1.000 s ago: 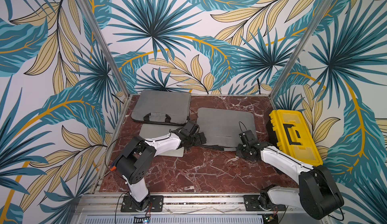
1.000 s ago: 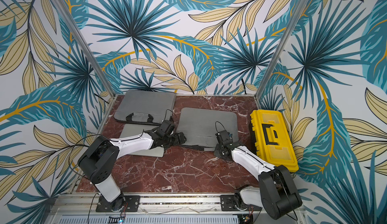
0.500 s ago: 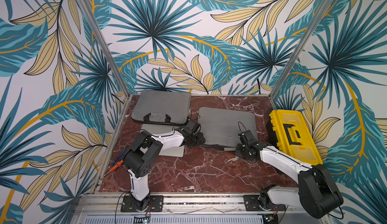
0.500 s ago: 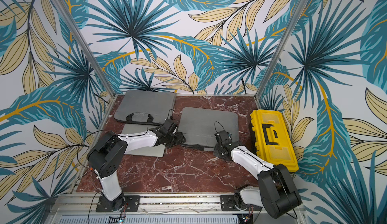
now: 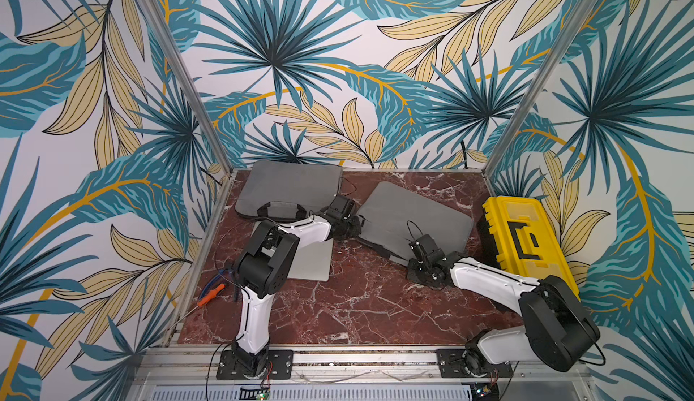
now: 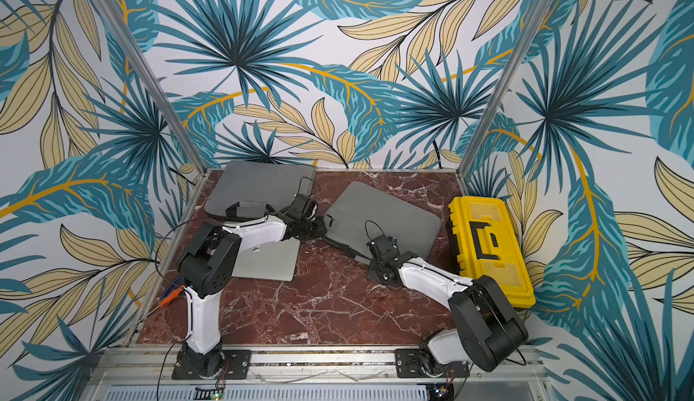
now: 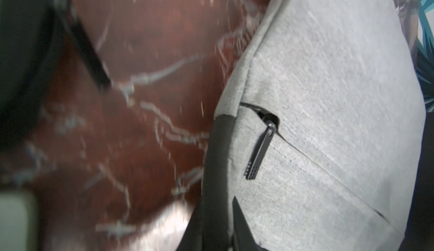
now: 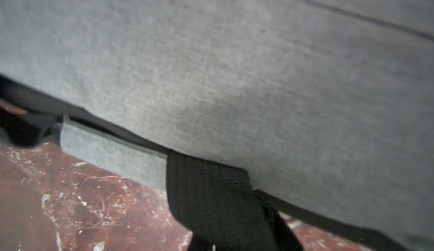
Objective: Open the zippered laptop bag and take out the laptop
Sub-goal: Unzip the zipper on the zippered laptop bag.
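Note:
The grey zippered laptop bag [image 5: 413, 215] lies skewed in the middle of the marble table [image 5: 338, 305], also in a top view [image 6: 379, 215]. My left gripper [image 5: 353, 227] is shut on the black trim at its left corner [image 7: 218, 167]. A black zipper pull [image 7: 258, 153] hangs from a slightly parted pocket zip. My right gripper [image 5: 415, 252] is shut on the bag's black handle strap [image 8: 211, 191] at the near edge. A silver laptop [image 5: 311, 264] lies flat on the table outside the bag, partly under my left arm.
A second grey bag [image 5: 289, 189] with handles sits at the back left. A yellow toolbox [image 5: 525, 237] stands along the right wall. An orange-handled screwdriver [image 5: 212, 294] lies at the table's left edge. Walls close in three sides.
My left gripper has closed on the bag's left corner. The bag has swung from square to skewed on the table. My left arm's elbow has moved towards the back.

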